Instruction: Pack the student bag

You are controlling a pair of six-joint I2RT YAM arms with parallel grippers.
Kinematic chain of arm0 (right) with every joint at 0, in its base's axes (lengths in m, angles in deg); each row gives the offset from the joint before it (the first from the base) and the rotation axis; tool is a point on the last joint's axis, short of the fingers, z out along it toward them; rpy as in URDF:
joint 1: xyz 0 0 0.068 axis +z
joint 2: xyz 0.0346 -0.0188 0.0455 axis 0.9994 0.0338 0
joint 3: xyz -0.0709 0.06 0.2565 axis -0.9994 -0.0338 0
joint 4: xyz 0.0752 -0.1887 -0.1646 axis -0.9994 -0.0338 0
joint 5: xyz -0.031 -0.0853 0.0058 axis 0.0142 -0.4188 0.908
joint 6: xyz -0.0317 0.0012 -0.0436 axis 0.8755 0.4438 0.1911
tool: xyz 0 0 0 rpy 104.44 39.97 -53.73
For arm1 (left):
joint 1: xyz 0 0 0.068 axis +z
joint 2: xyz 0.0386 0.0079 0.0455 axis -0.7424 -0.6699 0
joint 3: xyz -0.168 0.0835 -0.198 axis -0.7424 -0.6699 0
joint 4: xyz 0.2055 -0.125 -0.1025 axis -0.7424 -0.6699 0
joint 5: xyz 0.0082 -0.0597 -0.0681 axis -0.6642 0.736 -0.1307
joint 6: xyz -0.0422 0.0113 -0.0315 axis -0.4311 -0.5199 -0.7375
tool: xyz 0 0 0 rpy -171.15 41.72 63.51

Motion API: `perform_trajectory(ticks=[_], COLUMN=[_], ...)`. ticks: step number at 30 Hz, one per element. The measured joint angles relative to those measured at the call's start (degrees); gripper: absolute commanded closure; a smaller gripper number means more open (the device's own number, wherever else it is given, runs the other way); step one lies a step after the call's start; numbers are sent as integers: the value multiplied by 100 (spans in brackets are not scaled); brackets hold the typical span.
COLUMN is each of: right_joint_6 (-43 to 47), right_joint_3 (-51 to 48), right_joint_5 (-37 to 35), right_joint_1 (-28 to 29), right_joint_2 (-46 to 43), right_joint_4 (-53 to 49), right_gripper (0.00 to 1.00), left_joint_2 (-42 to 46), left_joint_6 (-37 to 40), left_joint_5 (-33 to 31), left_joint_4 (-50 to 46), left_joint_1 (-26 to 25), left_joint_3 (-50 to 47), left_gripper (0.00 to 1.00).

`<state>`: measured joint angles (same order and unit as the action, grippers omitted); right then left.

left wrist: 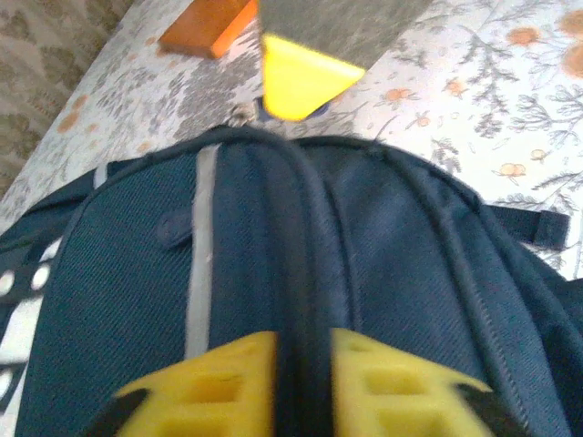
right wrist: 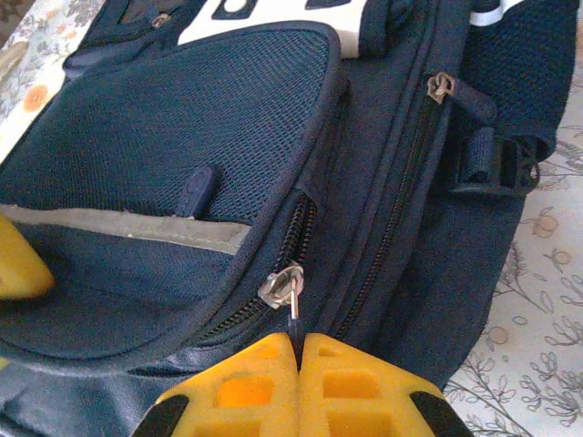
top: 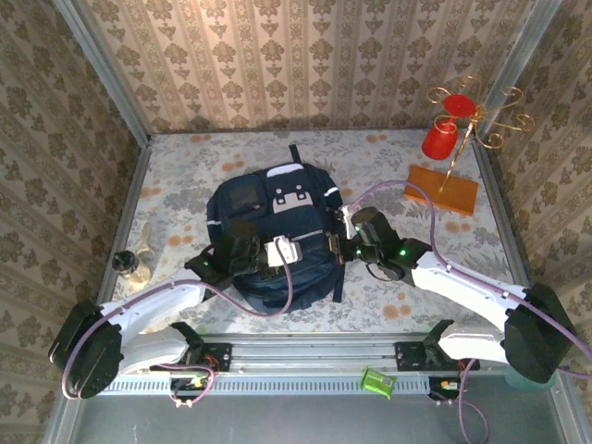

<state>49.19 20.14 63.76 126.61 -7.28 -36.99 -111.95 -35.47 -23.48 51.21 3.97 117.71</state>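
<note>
The floral-clothed table [top: 185, 176] is carrying a bag [top: 310, 236] at the frame's centre. An orange block [top: 425, 185] is lying at upper right, and a small clear object [top: 132, 261] is sitting at left.

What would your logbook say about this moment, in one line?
student bag: lying on table | right end effector: shut on zipper pull | left end effector: astride fabric ridge of bag, grip unclear

A large navy fabric backpack [top: 310, 273] with a white studded patch lies front-up, centred on the floral table [top: 185, 176].
</note>
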Motion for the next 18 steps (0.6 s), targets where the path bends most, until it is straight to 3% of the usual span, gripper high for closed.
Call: perform_trajectory(ticks=[3,8,14,18], right_joint_6=[-39,-151,-216,-216], right_joint_3=[-118,-229,-227,-227], right_joint_5=[70,140,170,243], right_joint_1=[-28,33,127,129], right_joint_2=[-44,-46,-26,22], right_joint_4=[179,457,601,682], right_gripper=[100,100,100,100], left_joint_2=[-2,0,417,752], left_joint_6=[-153,-503,-1029,-1272], left_joint_5=[-343,-931,-1139,-1095], left_joint_4=[7,-63,-249,-140], left_joint_1=[59,90,13,-422], left_joint_3=[0,42,46,48], left_gripper=[61,38,9,7])
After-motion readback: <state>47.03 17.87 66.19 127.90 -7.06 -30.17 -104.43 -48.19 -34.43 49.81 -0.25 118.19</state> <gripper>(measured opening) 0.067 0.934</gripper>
